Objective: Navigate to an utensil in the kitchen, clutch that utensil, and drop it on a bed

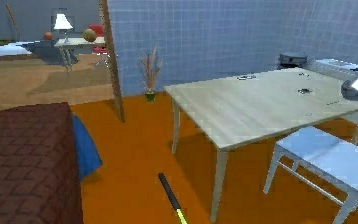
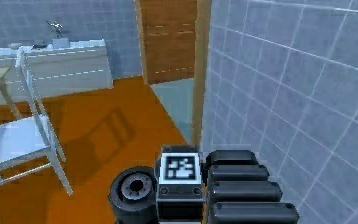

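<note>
While forward view has the dark red quilted bed near left, a pale wooden table stands right; black-and-yellow stick on the orange floor between, can't tell if it's the utensil. Arm side view: dark gripper near, bottom edge; grip and load can't tell.

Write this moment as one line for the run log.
ahead: bed, table, chair | floor: black-yellow stick | jaws: load cannot be told
</note>
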### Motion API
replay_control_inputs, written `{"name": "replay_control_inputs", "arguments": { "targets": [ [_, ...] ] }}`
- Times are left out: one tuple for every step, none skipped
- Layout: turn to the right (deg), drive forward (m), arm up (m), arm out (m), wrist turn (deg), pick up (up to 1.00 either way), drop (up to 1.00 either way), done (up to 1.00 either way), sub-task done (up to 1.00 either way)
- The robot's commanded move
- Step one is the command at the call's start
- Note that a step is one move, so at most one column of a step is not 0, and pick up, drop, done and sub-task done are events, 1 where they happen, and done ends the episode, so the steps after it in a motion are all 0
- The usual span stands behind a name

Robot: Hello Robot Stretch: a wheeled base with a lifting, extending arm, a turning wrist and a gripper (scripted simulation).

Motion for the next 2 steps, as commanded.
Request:
{"name": "replay_control_inputs", "arguments": {
  "targets": [
    [-21.0, 0.00, 0.00, 0.00, 0.0, 0.00, 0.00, 0.00, 0.00],
    [0.0, 1.00, 0.00, 0.00, 0.0, 0.00, 0.00, 0.00, 0.00]
  ]
}}
